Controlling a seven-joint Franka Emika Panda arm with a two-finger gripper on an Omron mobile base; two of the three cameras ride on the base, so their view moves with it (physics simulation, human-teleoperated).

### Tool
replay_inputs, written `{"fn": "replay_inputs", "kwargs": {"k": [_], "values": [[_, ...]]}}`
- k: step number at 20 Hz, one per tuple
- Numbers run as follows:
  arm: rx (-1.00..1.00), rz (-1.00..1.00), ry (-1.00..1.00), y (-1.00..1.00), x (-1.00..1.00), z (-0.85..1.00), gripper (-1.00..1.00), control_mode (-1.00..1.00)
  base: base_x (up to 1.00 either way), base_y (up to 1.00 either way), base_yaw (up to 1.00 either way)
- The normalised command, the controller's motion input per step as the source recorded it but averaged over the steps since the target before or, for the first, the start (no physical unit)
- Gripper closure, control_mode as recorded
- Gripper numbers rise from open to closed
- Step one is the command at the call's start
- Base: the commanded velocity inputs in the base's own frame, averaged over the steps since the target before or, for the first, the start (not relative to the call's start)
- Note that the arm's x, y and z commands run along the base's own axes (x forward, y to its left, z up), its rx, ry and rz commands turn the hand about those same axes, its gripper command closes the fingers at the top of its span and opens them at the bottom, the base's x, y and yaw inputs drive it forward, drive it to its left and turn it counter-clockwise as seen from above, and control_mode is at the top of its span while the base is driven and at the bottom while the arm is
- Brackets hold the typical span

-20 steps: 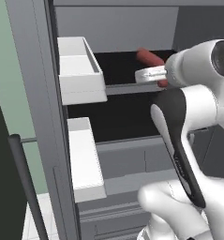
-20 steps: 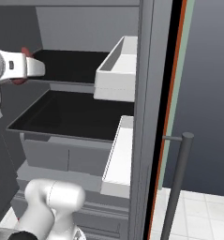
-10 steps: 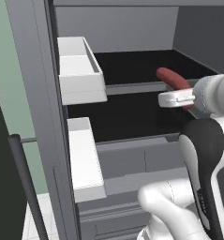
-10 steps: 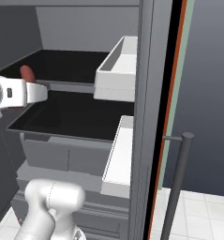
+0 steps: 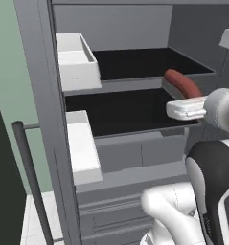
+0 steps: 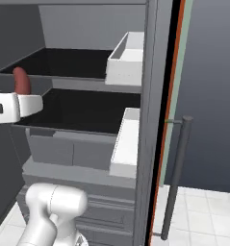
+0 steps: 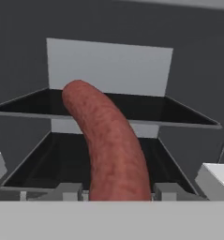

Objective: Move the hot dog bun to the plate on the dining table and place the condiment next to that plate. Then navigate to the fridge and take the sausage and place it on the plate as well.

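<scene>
One sausage (image 7: 111, 150) juts toward 11 o'clock from the gripper (image 7: 118, 192), clenched on its base to lift it clear of the fridge (image 5: 135, 103) shelves.

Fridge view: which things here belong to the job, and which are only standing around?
Belong to the job:
- sausage, held in the hand
- fridge, door open

Only standing around:
- black inner shelves
- light grey door shelves
- long door handle

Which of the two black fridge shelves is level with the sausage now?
The upper shelf. The sausage, gripped in the gripper, sticks up in front of its front edge; the lower shelf lies below the hand.
</scene>
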Motion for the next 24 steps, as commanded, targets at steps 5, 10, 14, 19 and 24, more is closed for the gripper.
{"fn": "replay_inputs", "kwargs": {"k": [5, 10, 14, 19, 24], "values": [[0.00, 0.00, 0.00, 0.00, 0.00, 0.00, 1.00, 1.00, -0.92, 0.05, -0.31], [0.00, 0.00, 0.00, 0.00, 0.00, 0.00, 1.00, 1.00, -0.93, 0.22, -0.37], [0.00, 0.00, 0.00, 0.00, 0.00, 0.00, 1.00, 1.00, -0.97, 0.41, -0.43], [0.00, 0.00, 0.00, 0.00, 0.00, 0.00, 1.00, 1.00, -0.97, 0.43, -0.48], [0.00, 0.00, 0.00, 0.00, 0.00, 0.00, 1.00, 1.00, -0.82, 0.11, -0.62]]}}
